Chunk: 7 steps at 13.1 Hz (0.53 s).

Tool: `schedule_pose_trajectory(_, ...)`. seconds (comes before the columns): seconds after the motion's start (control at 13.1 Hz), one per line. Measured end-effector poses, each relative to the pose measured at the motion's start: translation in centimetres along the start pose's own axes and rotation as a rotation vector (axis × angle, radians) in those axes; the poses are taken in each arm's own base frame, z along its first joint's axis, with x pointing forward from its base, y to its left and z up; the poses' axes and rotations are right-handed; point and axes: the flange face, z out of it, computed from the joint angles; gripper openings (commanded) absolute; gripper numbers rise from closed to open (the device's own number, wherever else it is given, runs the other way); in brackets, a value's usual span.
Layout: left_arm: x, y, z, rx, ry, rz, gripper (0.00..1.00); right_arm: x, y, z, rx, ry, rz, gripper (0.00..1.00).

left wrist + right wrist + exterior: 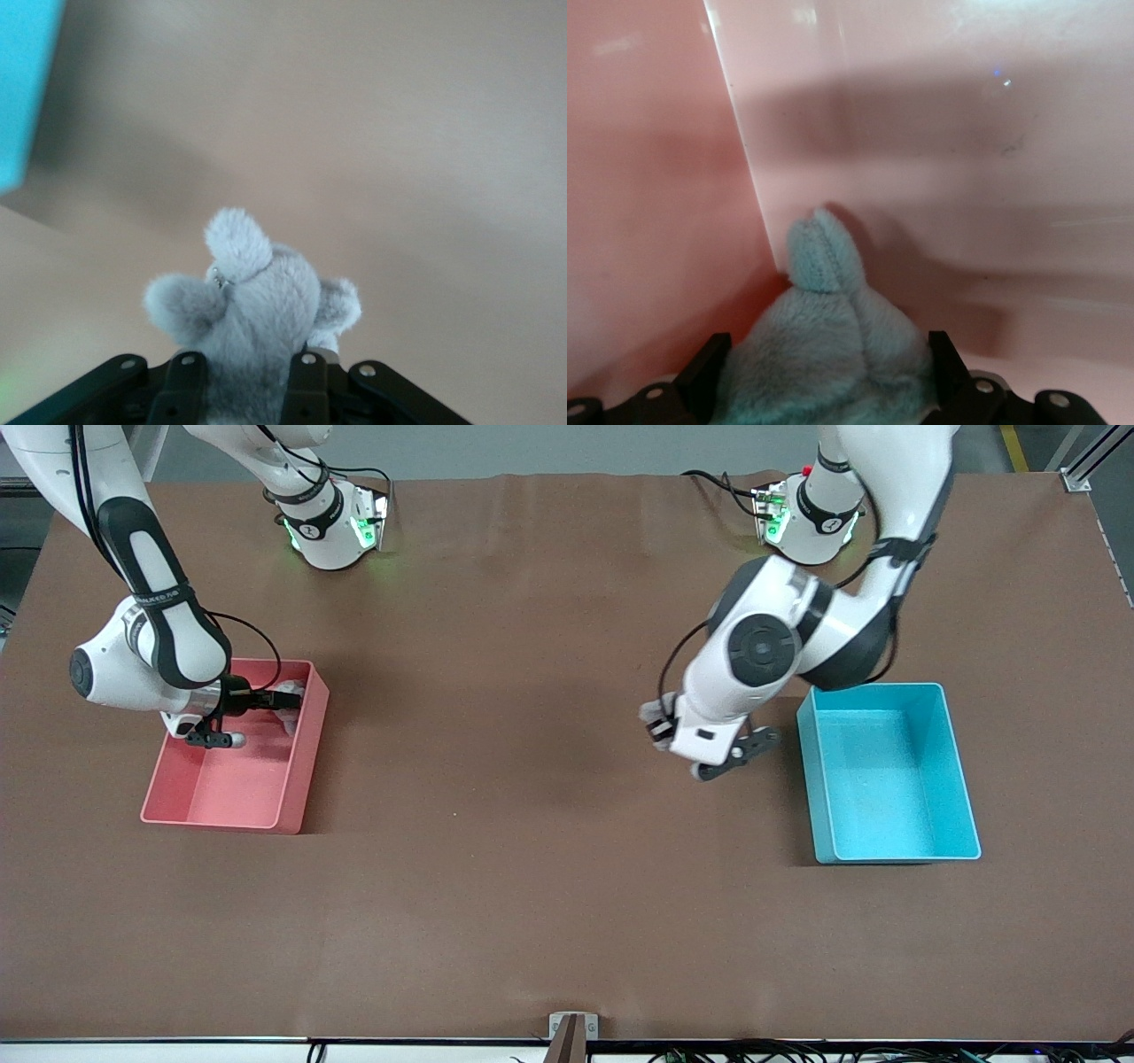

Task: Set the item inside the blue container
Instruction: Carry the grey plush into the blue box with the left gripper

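The blue container (889,775) stands at the left arm's end of the table; a corner of the blue container (22,88) shows in the left wrist view. My left gripper (657,723) (244,370) is shut on a grey plush toy (653,709) (252,301), held over bare table beside the container, toward the table's middle. My right gripper (282,701) (830,356) is low inside the pink bin (221,797), open wide, with a pale teal plush toy (828,341) between its fingers (713,361).
The pink bin (647,177) lies at the right arm's end of the table. Brown table surface (549,824) spreads between the two bins. A small bracket (572,1027) sits at the table edge nearest the front camera.
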Motion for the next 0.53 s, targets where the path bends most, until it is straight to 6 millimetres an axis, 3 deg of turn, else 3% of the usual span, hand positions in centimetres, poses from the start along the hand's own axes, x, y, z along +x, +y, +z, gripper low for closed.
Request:
schedule_pose_trajectory(0.23,3.6,-8.6,-1.3,0.030,0.001,0.126,0.12,0.0,0.3,-0.1,0.002,0.002,0.006,0.46)
schedule_pose_trajectory(0.38,6.6,-14.6,-0.8,0.078,0.000,0.206,0.13,0.0,0.5,-0.2,0.003,0.005,0.009,0.22)
schedule_pose_trajectory(0.53,9.6,-19.7,0.2,0.112,-0.019,0.282,0.13,0.1,0.5,-0.3,0.003,0.007,0.009,0.04)
